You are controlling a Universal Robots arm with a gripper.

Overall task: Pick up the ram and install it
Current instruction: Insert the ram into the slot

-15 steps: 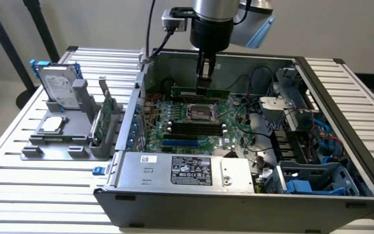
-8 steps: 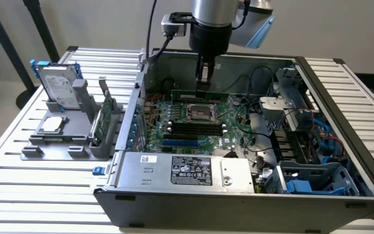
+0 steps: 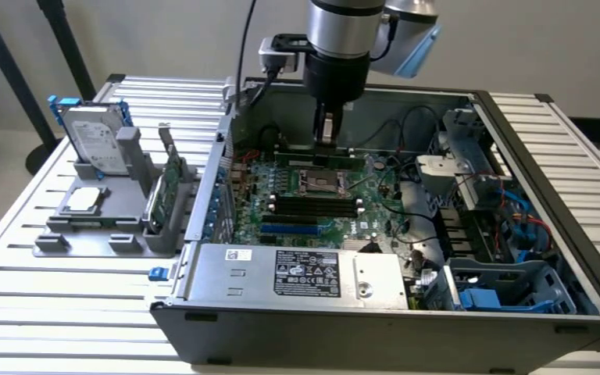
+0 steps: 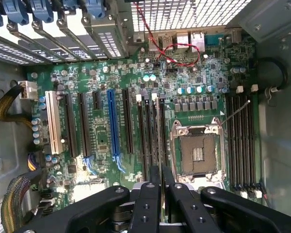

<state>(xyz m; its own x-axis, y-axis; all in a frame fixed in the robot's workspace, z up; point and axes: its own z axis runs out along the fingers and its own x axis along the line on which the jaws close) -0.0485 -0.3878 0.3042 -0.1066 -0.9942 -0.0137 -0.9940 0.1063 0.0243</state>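
The ram (image 3: 319,162) is a thin green stick lying level, low over the motherboard (image 3: 378,205) inside the open computer case (image 3: 534,168). My gripper (image 3: 327,141) comes straight down from above and is shut on the ram's middle. In the wrist view the black fingers (image 4: 146,204) press together, and the ram (image 4: 160,145) runs edge-on away from them, lined up with a bank of long black memory slots (image 4: 148,131) beside the CPU socket (image 4: 198,153). I cannot tell whether the stick touches a slot.
On the exterior view's left a grey holder (image 3: 55,238) carries a silver hard drive (image 3: 100,139), a chip (image 3: 81,199) and a green expansion card (image 3: 169,187). The power supply (image 3: 300,273), cables (image 3: 425,195) and a blue drive bay (image 3: 498,289) crowd the case.
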